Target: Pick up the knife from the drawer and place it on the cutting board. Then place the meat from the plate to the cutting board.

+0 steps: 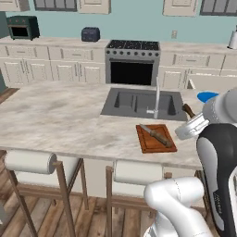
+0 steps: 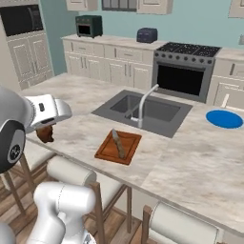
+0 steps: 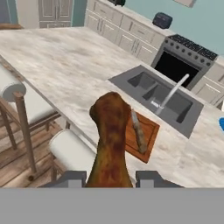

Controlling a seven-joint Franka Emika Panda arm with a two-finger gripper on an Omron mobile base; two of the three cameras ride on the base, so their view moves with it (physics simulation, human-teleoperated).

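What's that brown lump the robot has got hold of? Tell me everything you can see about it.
It is the meat: a mottled reddish-brown piece shaped like a drumstick, thick at the far end and narrowing toward the hand, whose two dark fingers clamp its narrow end. It hangs in the air off the counter's edge, short of the cutting board, where the knife already lies.

left base view: looking forward and down from behind-left | right base view: looking from behind-right | both sharing the cutting board [image 1: 156, 138] and sink [image 2: 143, 109] | hand view: looking at a slant across the counter, past the held meat

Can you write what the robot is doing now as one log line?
fingers: shut on meat | knife: on cutting board | plate: bare
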